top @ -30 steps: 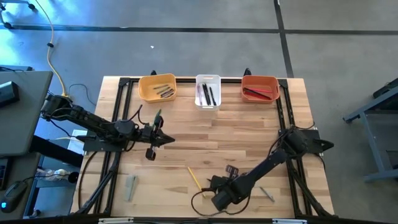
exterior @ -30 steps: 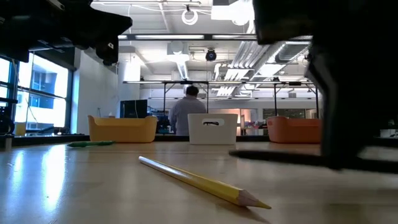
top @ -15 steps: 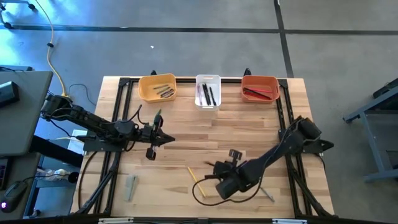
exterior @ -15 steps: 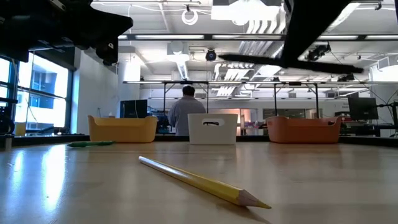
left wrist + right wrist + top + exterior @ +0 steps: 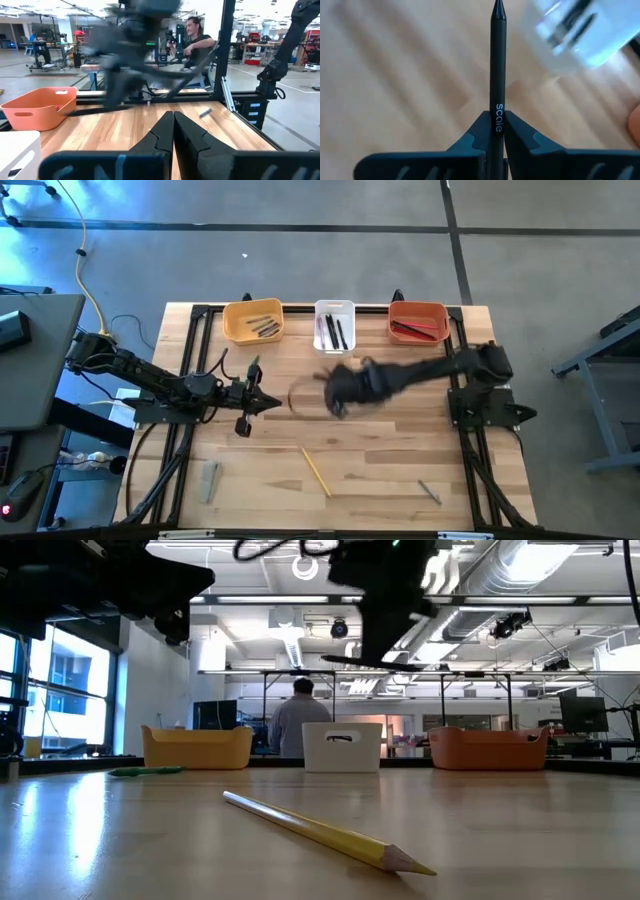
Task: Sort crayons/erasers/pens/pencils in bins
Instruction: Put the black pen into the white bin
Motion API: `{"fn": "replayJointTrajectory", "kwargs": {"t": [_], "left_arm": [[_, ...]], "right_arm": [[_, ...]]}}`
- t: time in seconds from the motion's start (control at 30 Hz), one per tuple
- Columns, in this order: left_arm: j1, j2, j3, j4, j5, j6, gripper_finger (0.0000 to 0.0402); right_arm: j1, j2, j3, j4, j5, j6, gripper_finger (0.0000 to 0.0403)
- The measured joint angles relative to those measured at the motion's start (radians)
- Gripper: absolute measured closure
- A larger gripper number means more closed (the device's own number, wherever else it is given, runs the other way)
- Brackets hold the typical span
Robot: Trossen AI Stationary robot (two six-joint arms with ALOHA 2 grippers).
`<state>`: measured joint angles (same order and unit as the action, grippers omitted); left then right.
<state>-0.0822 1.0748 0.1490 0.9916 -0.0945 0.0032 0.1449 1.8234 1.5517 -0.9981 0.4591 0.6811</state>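
My right gripper (image 5: 337, 392) hangs blurred over the middle of the table, short of the white bin (image 5: 334, 326), and is shut on a black pen (image 5: 498, 60). The low view shows that pen (image 5: 352, 660) as a thin, about level line high above the wood. The white bin stands between a yellow-orange bin (image 5: 253, 320) and a red-orange bin (image 5: 417, 321) along the far edge, each holding sticks. A yellow pencil (image 5: 316, 471) lies flat near the near edge. My left gripper (image 5: 270, 405) waits shut at the left. My right gripper pinches the black pen between its two fingers at the stretch printed "scale" (image 5: 498, 116). The pen's pointed end (image 5: 498, 7) sticks out well past the fingertips. It is lifted clear of the table.
A green stick (image 5: 255, 365) lies just beyond my left gripper. A grey piece (image 5: 209, 480) rests near the near-left corner, a small grey one (image 5: 428, 492) at the near right. Black frame rails (image 5: 458, 370) run along both table sides. A person (image 5: 303, 720) stands beyond the far edge.
My right gripper has risen from the near edge of the table and swung toward the far edge and the white bin, carrying the black pen up off the wood. The yellow pencil has stayed where it was.
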Motion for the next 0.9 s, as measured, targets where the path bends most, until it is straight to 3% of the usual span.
{"fn": "replayJointTrajectory", "kwargs": {"t": [0.43,0.9], "left_arm": [[0.000,0.000,0.000,0.000,-0.013,-0.004,0.0401],[0.000,0.000,0.000,0.000,-0.022,-0.010,0.0401]], "right_arm": [[-0.474,0.023,0.001,0.324,-0.186,-0.145,0.0382],[-0.655,0.199,0.001,0.498,-0.374,-0.211,0.0382]]}}
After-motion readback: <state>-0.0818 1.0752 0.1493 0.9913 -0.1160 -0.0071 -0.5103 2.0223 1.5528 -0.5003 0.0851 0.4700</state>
